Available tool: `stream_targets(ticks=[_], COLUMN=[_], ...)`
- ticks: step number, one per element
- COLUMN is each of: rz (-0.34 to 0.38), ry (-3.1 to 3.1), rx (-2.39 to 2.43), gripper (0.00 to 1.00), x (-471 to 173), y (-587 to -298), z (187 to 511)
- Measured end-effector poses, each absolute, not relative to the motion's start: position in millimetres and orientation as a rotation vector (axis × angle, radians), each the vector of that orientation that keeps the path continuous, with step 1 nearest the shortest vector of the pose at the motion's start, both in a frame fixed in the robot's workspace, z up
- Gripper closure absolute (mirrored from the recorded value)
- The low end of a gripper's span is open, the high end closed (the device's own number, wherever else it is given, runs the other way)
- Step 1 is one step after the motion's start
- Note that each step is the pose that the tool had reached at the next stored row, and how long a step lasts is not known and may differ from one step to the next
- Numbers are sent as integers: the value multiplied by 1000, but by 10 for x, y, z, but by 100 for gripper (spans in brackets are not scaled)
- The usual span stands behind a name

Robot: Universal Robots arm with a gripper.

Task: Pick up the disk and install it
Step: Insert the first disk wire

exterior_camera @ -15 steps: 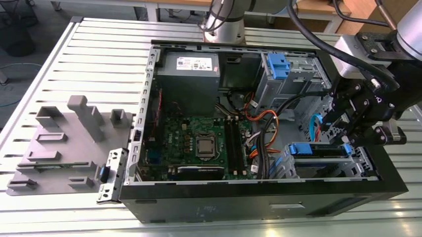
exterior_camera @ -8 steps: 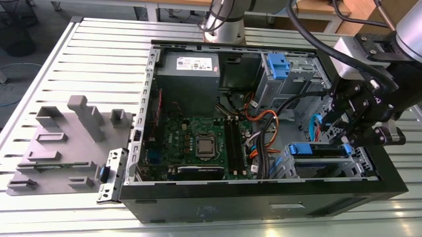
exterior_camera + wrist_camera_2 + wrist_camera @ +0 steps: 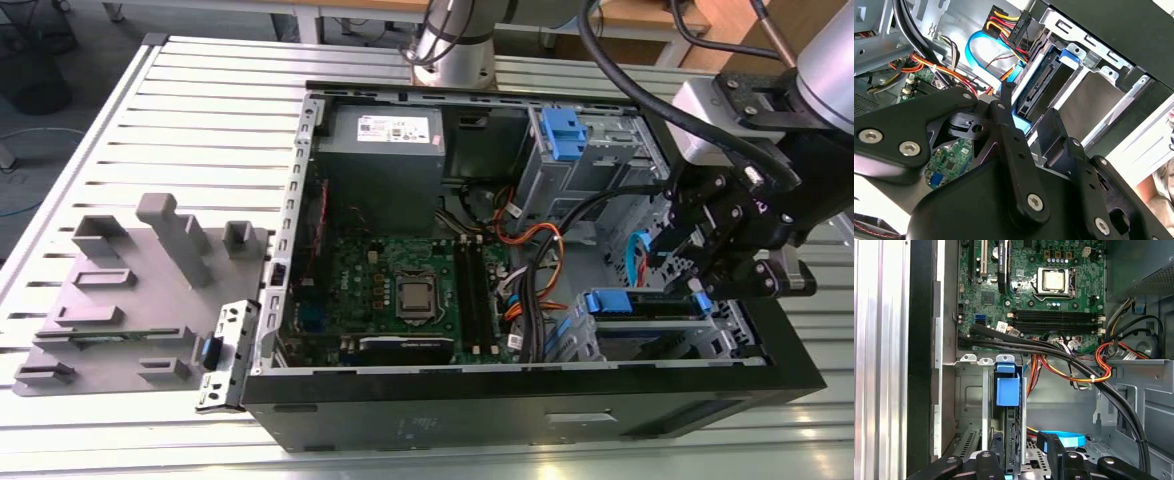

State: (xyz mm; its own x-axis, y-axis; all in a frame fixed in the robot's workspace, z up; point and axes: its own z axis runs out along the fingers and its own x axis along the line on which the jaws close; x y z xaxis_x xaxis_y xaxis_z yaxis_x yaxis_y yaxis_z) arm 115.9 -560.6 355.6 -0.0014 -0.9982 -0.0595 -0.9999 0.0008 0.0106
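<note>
The disk [image 3: 654, 305] stands on edge in the lower drive bay of the open computer case [image 3: 534, 410], at the exterior view's right. Its blue bracket tab [image 3: 1007, 390] sticks up out of the silver bay, with the dark edge of the disk [image 3: 1013, 435] below it. Its connector edge [image 3: 1041, 82] faces the cables in the second wrist view. My gripper [image 3: 727, 285] hangs right over that bay. Its black fingers [image 3: 1052, 450] straddle the disk, and a gap shows on one side, so my gripper [image 3: 1020, 447] [image 3: 1028, 102] is open.
A bundle of black and orange cables [image 3: 1054, 352] crosses just beside the bay, and a blue ribbon cable [image 3: 984, 50] loops nearby. The motherboard [image 3: 400, 290], the grey power supply [image 3: 384, 150] and an upper cage with a blue latch [image 3: 561, 130] fill the case. A grey fixture [image 3: 134, 290] lies on the slatted table.
</note>
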Motion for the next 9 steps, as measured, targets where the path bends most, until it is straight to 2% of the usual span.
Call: stream_targets(ticks=[9], rz=[77], ry=[2197], rx=[-2195], gripper=[52], x=[1159], y=[-5541], z=[3556])
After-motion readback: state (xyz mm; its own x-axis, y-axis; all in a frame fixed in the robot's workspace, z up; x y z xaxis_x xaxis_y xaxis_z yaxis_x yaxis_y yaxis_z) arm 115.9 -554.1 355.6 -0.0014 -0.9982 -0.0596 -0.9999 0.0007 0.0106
